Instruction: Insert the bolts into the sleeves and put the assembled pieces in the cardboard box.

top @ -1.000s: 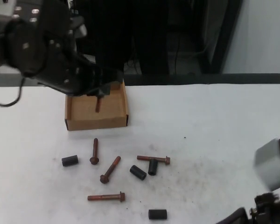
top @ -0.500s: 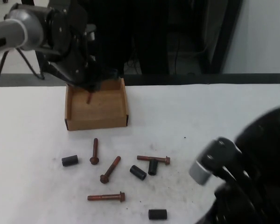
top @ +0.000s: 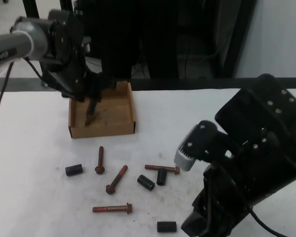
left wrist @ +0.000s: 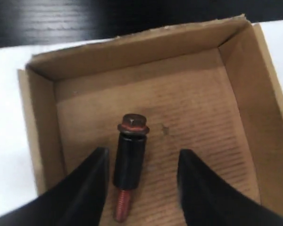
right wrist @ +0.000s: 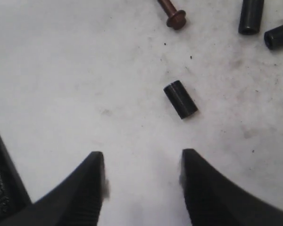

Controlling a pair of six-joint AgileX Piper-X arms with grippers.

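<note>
Between the wide-spread left fingers (left wrist: 90, 188), a sleeved bolt (left wrist: 130, 162) down in the cardboard box (left wrist: 205, 117).

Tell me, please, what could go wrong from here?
1. The open left gripper straddles the sleeved copper-coloured bolt lying in the brown cardboard box; one finger sits close beside it and may drag it out.
2. The open right gripper hangs near a black cylindrical sleeve on the white bench; it might roll when pinched.
</note>
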